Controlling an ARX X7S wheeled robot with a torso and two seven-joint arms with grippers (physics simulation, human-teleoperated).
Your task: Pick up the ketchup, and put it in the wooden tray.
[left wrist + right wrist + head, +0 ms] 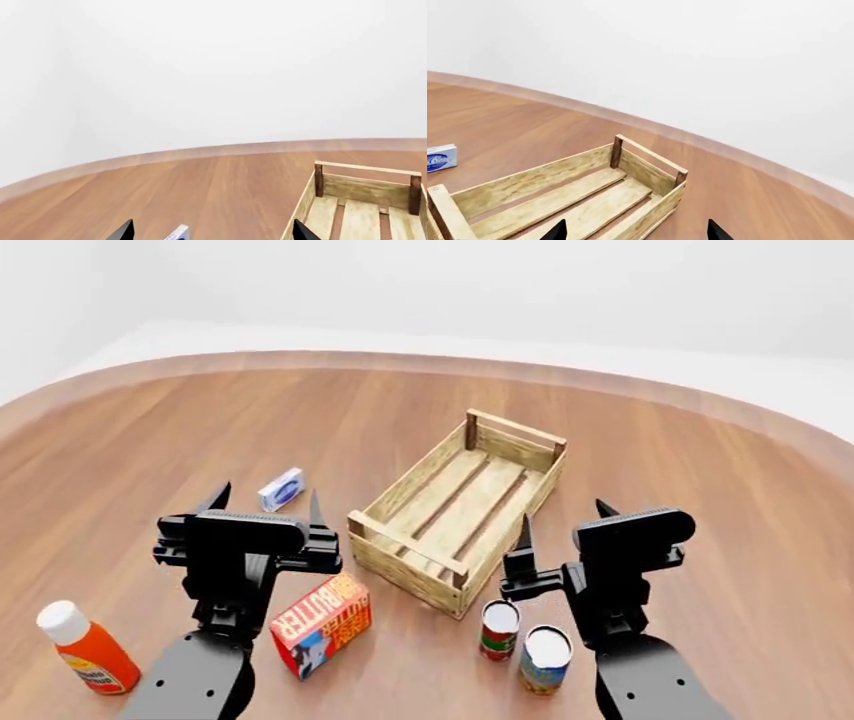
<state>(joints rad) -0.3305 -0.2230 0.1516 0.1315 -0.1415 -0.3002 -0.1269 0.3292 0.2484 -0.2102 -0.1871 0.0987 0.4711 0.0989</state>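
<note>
Slim orange ketchup [88, 652] upright, slatted wooden tray [400, 495], left claw [263, 506], right claw [563, 523] both spread

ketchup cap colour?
White, on the orange-red ketchup; clearest in the head view.

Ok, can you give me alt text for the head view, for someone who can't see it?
An empty pale wooden slatted tray sits mid-table, with an open black end effector on each side, left and right. The upright orange-red ketchup bottle with white cap stands at near left; a red butter box, two cans and a small blue-white box lie around.
</note>
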